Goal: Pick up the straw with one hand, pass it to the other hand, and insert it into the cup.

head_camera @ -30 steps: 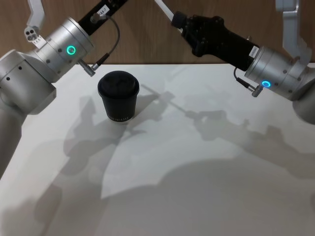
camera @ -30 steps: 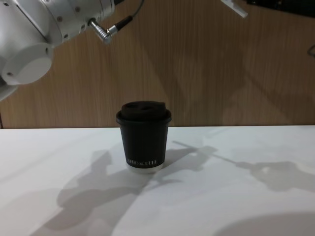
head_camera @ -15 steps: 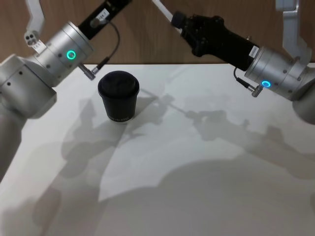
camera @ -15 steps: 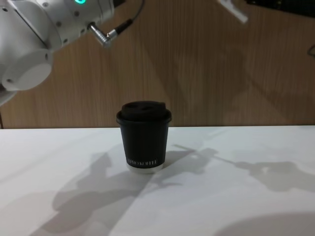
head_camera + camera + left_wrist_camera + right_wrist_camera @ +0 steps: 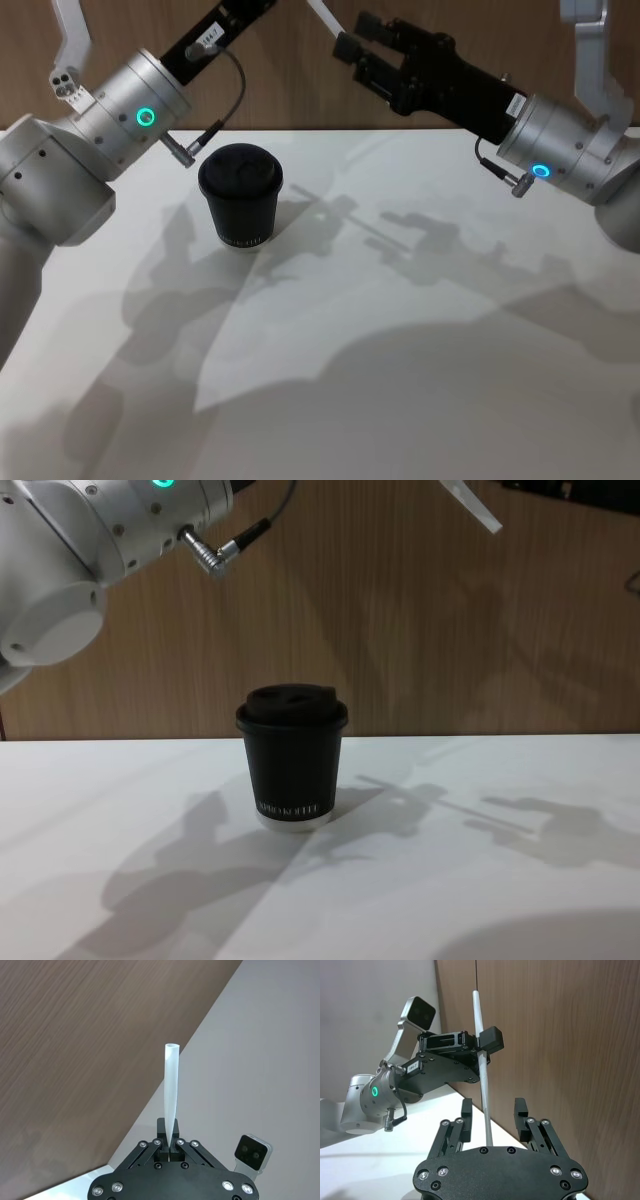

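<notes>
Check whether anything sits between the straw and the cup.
Nothing visible does. The left gripper holds the straw aloft, the open right gripper flanks it, and the cup stands alone lower down.

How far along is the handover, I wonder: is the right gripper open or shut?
Open. The right gripper shows fingers spread, the straw passing between them untouched; the left gripper clamps it.

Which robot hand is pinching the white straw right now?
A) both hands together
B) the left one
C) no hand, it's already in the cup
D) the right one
B. In the left wrist view the left gripper is shut on the straw, while in the right wrist view the right gripper has its fingers spread apart on either side of the straw without touching it. The cup has no straw in it.
</notes>
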Robot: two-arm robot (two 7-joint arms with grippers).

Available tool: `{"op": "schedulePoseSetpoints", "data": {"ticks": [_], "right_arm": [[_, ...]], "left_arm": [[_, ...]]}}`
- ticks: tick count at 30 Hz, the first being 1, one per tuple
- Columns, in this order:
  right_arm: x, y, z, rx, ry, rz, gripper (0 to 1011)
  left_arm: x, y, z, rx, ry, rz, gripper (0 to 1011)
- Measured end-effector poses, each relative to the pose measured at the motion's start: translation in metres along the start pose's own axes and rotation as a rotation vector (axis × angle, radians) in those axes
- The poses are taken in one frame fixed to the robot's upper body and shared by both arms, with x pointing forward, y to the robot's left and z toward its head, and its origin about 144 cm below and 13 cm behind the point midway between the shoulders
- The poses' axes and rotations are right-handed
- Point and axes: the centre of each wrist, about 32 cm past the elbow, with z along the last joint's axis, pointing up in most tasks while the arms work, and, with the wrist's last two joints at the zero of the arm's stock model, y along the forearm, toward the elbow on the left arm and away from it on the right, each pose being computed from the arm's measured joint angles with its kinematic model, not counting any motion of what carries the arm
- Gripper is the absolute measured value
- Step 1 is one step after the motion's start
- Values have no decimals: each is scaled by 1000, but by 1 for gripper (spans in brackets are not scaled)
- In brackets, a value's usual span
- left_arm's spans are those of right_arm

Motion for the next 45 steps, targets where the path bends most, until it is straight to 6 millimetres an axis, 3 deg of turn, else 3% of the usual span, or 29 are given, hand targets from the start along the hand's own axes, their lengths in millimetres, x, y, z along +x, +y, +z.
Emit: {"op": "schedulePoseSetpoints", "data": {"ticks": [13,19,31,45], "right_arm": [[0,0,0,0,0,0,877],[0,0,0,0,0,0,1001],[0,0,0,0,0,0,1001],[0,0,0,0,0,0,1001]], "left_arm": [[-7,3,17,41,-134,15,6],[-13,9,29,66,-230,43,8],[-20,29,48,107,-438,125,7],[-23,52,53,134,-575,217,6]]}}
